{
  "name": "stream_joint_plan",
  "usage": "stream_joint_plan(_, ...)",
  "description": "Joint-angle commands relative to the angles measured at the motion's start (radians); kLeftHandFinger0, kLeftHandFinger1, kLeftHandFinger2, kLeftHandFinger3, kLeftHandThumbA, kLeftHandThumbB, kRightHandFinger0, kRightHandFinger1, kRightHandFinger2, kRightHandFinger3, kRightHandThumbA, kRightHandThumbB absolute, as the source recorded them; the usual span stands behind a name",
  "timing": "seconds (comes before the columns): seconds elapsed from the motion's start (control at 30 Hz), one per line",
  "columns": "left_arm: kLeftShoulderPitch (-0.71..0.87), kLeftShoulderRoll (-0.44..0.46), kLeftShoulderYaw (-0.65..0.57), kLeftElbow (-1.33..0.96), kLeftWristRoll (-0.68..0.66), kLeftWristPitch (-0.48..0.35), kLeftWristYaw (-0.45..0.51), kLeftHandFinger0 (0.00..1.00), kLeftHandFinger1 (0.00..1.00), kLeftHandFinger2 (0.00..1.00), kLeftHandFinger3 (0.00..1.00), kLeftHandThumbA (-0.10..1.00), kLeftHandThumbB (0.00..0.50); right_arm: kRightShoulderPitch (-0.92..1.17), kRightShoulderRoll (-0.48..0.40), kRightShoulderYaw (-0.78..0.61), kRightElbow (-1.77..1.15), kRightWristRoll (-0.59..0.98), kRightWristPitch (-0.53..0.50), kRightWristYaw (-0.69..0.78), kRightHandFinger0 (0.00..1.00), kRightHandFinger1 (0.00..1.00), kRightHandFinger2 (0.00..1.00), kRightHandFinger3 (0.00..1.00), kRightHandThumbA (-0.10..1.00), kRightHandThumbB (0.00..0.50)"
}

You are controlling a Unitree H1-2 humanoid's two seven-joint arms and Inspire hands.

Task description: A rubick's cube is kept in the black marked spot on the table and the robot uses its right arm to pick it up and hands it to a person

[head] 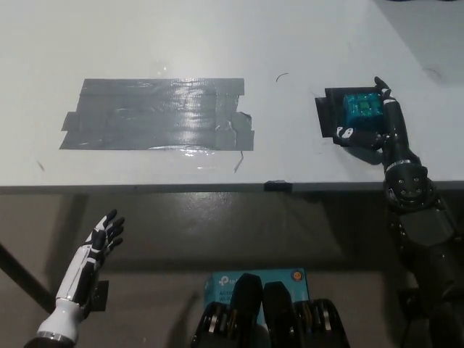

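Note:
The Rubik's cube (362, 110), showing teal faces, sits on the black marked spot (326, 116) at the table's right. My black right hand (378, 125) wraps around it from the right and front. Its fingers (348, 133) curl along the cube's near side and its thumb (381, 87) stands at the far right corner, but the hand is not shut on the cube. The cube still rests on the spot. My white left hand (100, 245) hangs open below the table edge at the lower left, holding nothing.
A large patch of grey tape (156, 114) covers the table's left middle. The table's front edge (181, 188) runs across the picture, with a small black piece (278, 185) on it. Dark floor lies below.

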Motion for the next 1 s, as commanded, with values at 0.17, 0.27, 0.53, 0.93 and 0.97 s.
stream_joint_plan(0.17, -0.026, 0.009, 0.006, -0.017, -0.002, -0.025, -0.003, 1.0, 1.0, 1.0, 1.0, 1.0, 0.27, -0.065, 0.015, -0.034, 0.052, 0.078, -0.041, -0.061, 1.0, 1.0, 1.0, 1.0, 0.77, 0.412)
stream_joint_plan(0.27, -0.026, 0.011, 0.005, -0.017, -0.004, -0.026, -0.008, 1.0, 1.0, 1.0, 1.0, 1.0, 0.255, -0.079, 0.031, -0.011, 0.086, 0.029, -0.023, -0.19, 0.17, 0.26, 0.43, 0.55, -0.08, 0.223)
stream_joint_plan(0.53, -0.044, 0.022, 0.005, -0.024, -0.022, -0.017, -0.026, 1.0, 1.0, 1.0, 1.0, 1.0, 0.219, -0.069, 0.01, 0.173, 0.168, -0.11, -0.053, -0.296, 0.03, 0.5, 0.96, 0.92, -0.1, 0.215)
stream_joint_plan(0.93, -0.057, 0.025, 0.009, -0.002, 0.001, -0.032, -0.005, 1.0, 1.0, 1.0, 1.0, 1.0, 0.213, -0.073, -0.008, 0.251, 0.187, -0.125, -0.121, -0.405, 0.07, 0.58, 0.97, 1.0, -0.1, 0.186)
stream_joint_plan(0.97, -0.059, 0.026, 0.008, -0.002, 0.0, -0.029, -0.007, 1.0, 1.0, 1.0, 1.0, 1.0, 0.214, -0.077, -0.011, 0.247, 0.174, -0.118, -0.13, -0.401, 0.07, 0.58, 0.96, 1.0, -0.1, 0.196)
